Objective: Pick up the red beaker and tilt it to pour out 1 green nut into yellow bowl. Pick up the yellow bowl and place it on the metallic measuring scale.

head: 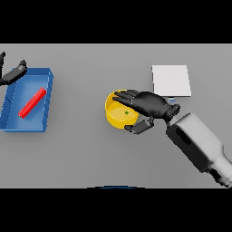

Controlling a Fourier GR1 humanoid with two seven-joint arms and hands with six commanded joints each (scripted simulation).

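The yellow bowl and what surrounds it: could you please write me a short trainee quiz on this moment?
1. True or false: the green nut lies inside the yellow bowl.
2. Which hand is at the bowl? A) the left hand B) the right hand C) neither
3. Fill in: the red beaker lies in the ____ tray.

Key
1. True.
2. B: the right hand reaches over the bowl, fingers across its rim and thumb at its near side, while the left hand is at the tray's far left corner. The bowl is not yet on the metallic measuring scale.
3. Blue.
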